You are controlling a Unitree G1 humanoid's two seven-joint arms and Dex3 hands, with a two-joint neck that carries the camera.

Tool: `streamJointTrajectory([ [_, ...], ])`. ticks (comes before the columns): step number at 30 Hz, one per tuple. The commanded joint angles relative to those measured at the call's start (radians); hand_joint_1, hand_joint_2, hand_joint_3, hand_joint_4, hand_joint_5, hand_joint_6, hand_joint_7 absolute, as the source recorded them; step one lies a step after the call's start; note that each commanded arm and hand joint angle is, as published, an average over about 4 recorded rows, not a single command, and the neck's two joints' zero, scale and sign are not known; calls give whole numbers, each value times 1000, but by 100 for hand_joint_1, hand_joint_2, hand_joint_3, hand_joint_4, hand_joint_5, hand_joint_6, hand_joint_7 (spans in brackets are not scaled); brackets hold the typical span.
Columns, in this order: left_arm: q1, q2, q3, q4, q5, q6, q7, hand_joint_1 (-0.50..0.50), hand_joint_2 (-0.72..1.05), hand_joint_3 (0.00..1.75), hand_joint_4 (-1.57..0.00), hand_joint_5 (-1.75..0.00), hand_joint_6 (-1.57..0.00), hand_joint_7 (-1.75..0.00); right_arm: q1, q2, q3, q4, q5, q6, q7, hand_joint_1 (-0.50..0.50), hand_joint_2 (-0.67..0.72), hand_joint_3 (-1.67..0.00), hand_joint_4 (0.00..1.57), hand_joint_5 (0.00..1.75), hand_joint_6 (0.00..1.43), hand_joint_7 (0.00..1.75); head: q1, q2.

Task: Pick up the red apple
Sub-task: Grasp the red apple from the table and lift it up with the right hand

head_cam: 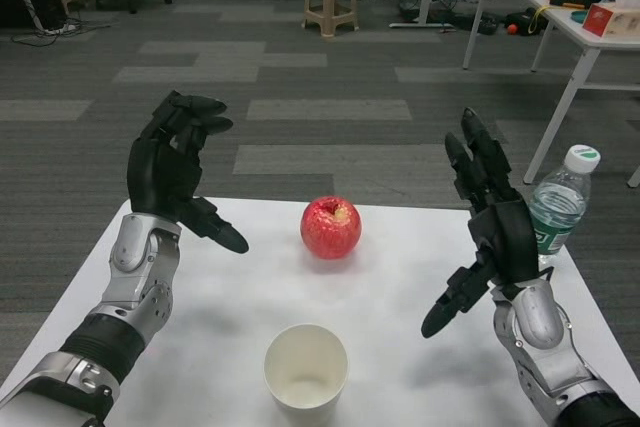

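My left hand (172, 172) is raised over the tabletop's (90, 292) left edge, fingers apart, holding nothing. My right hand (487, 225) is raised near the right edge, likewise spread and empty. The red apple (331, 227) sits between them, toward the far edge, untouched. A paper cup (306, 367) stands upright at the near edge. A water bottle (560, 201) stands behind my right hand, apparently at the far right corner.
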Motion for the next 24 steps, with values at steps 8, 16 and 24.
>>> streamJointTrajectory([
  [8, 4, -20, 8, -4, 3, 7, -1, -50, -37, 0, 0, -164, -54, -117, -231, 16, 177, 298, 14, 27, 5, -40, 72, 0, 0, 0, 0, 0, -35, 26],
  [16, 4, -35, 10, -2, 9, 7, -1, -50, -37, 2, 0, -164, -50, -112, -379, 69, 341, 503, 17, 63, 5, -38, 72, 0, 0, 0, 0, 0, -66, 30],
  [24, 3, -38, 13, 11, 19, 7, -1, -50, -37, 4, 0, -164, -47, -112, -480, 124, 485, 644, 19, 90, 2, -38, 72, 0, 0, 0, 0, 0, -91, 39],
])
